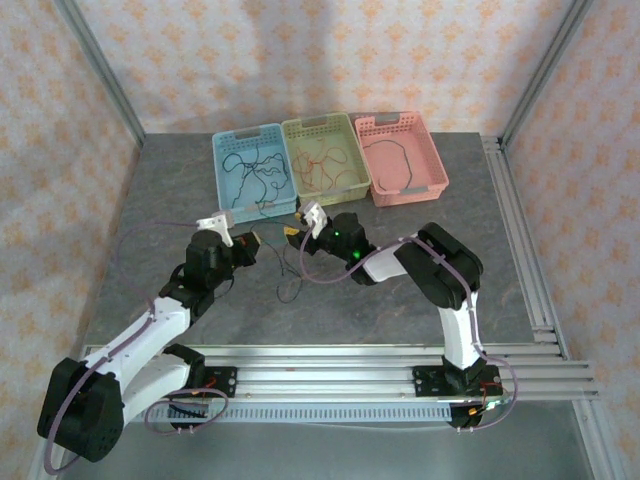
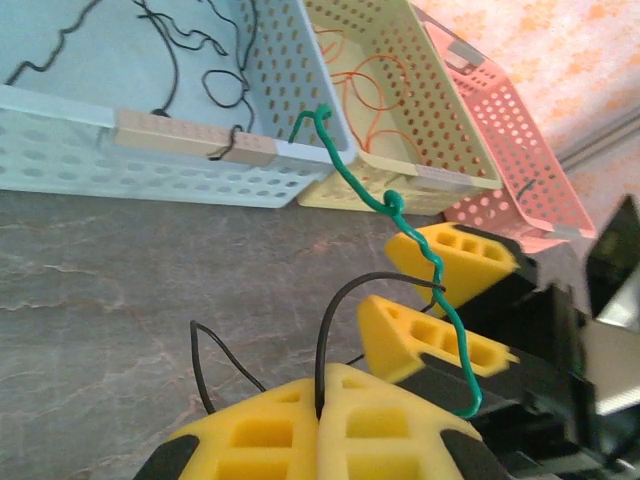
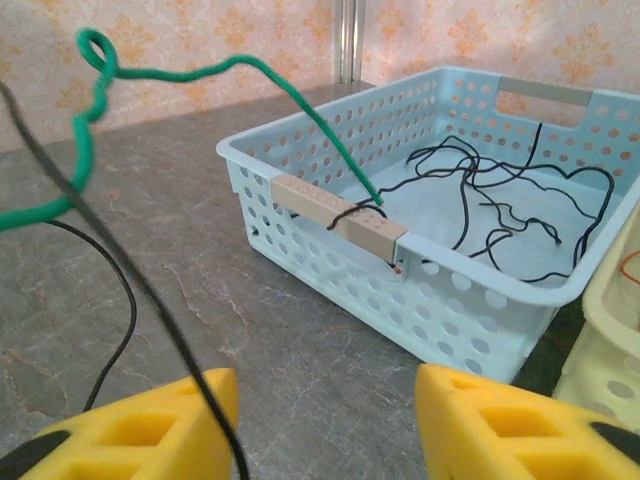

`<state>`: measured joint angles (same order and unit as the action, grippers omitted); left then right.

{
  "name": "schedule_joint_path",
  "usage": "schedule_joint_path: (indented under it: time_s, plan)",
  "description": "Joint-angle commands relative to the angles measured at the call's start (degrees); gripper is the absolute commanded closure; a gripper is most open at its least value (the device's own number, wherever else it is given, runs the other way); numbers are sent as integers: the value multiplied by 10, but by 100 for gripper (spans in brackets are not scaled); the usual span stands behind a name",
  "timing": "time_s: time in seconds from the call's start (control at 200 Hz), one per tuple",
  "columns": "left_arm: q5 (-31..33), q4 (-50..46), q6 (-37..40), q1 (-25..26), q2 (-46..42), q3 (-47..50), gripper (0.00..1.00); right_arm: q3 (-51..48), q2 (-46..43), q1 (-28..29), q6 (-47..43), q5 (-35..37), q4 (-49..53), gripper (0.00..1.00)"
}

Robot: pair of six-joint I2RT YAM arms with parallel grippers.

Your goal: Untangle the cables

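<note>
A black cable [image 2: 335,310] rises from between the yellow fingers of my left gripper [image 2: 322,385], which is shut on it. A second loop of it [image 2: 200,365] hangs toward the table. A green cable [image 2: 350,180] curls up from beside my right gripper [image 2: 382,277] to the blue basket's rim. In the right wrist view the green cable [image 3: 240,65] ends on that rim, and the black cable [image 3: 130,275] crosses in front of the left finger. My right gripper [image 3: 325,400] is open with bare table between its fingers. From above, both grippers [image 1: 256,243] [image 1: 296,228] meet in front of the baskets.
Three baskets stand in a row at the back. The blue basket [image 1: 222,165] holds loose black cables, the yellow-green one [image 1: 352,135] red-orange cables, and the pink one [image 1: 432,150] a dark cable. Grey table lies to the left and right of the arms.
</note>
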<state>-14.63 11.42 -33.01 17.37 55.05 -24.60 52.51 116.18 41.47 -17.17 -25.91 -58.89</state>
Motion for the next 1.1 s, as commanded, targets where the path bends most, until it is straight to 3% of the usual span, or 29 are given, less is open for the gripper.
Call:
schedule_joint_path:
  time_s: [0.0, 0.05, 0.14, 0.18, 0.22, 0.275, 0.335, 0.39, 0.525, 0.686, 0.881, 1.096]
  plan:
    - [-23, 27, 21, 10, 10, -19, 100, 6, 12, 1, 7, -5, -39, 58]
    - [-23, 23, 21, 13, 14, -22, 100, 2, 12, 1, 10, 1, -52, 68]
    - [-17, 17, 21, 15, 17, -26, 100, -21, 4, 1, 15, 47, -110, 100]
    - [-8, 12, 21, 15, 16, -27, 100, -37, 1, 0, 17, 83, -145, 100]
    - [0, 8, 21, 15, 14, -27, 91, -51, -2, -4, 19, 118, -179, 100]
    - [8, 5, 20, 15, 14, -27, 78, -71, -4, -14, 27, 152, -216, 100]
    - [17, -1, 18, 15, 14, -29, 54, -84, -15, -20, 26, 177, -217, 100]
    - [24, -5, 18, 15, 12, -30, 40, -93, -23, -22, 18, 189, -217, 100]
    - [57, -19, 12, 15, -3, -25, 23, -97, -26, -23, 18, 188, -217, 100]
    - [107, -47, 2, 15, 0, -31, 20, -102, -31, -23, 20, 169, -217, 100]
    - [131, -81, -4, 15, 44, -62, 19, -136, -74, -30, 27, 200, -218, 100]
    - [143, -89, -8, 15, 49, -65, 19, -152, -162, -31, 58, 132, -217, 100]
